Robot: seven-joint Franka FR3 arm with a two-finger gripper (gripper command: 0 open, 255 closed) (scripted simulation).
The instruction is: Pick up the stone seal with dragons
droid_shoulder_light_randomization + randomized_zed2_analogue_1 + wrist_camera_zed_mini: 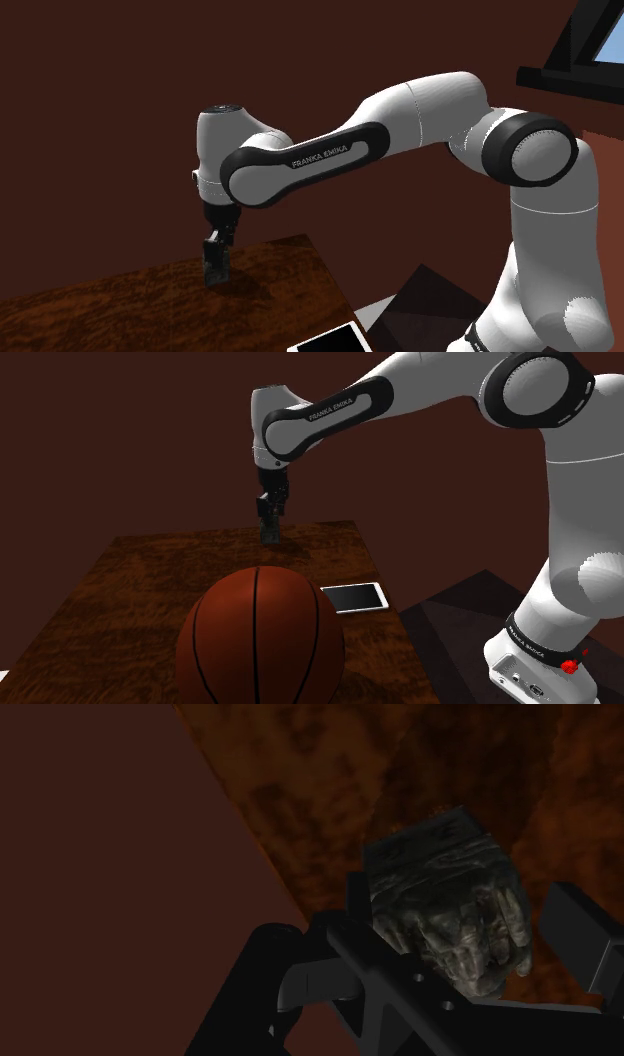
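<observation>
Across the shoulder view, the dark mottled-wood tabletop (pixel 120 305) takes up the lower left. The gripper (pixel 213 272) hangs straight down onto it near its far edge. Further right a white phone (pixel 330 340) lies at the tabletop's near corner, and the white arm (pixel 430 110) arches away to the right. What sits at the gripper's tip reads here as no more than a dark shape.

The second exterior view adds a basketball (pixel 260 642), large in the foreground on the tabletop. The gripper is behind it and the phone lies just beside the ball's right.

The wrist view gives the stone seal (pixel 445 884) itself. It is grey-green and mottled, a squarish block at the end toward the tabletop, with a knobbly carved mass facing the camera. It lies between the fingers (pixel 580 934), which stand apart. A sliver of tabletop shows between it and the finger farther from the dark red wall (pixel 120 854). Whether the seal rests on the tabletop I cannot tell.
</observation>
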